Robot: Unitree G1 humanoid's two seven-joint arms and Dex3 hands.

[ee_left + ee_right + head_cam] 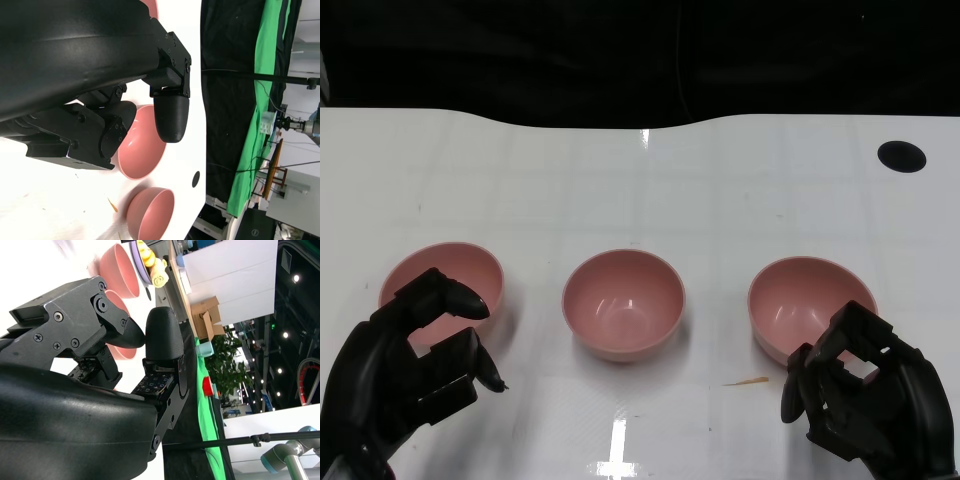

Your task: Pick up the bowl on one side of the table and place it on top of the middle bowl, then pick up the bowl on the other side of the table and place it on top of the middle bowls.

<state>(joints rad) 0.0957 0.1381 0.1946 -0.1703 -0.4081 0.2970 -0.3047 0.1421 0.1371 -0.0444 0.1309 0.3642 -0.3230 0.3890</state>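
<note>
Three pink bowls stand in a row in the head view: left bowl [442, 283], middle bowl [623, 303], right bowl [810, 305]. My left hand [410, 365] is at the near rim of the left bowl, its fingers curved over that rim and apart, holding nothing. My right hand [865, 395] is at the near rim of the right bowl, fingers bent, also with nothing in it. Whether either hand touches its bowl I cannot tell. The left wrist view shows the middle bowl [142, 150] and the right bowl [150, 212] beyond my fingers [171, 117].
A round black hole [901, 156] lies in the white table [640, 190] at the far right. A thin orange sliver [748, 381] lies in front of the right bowl. The table's far edge curves against a dark backdrop.
</note>
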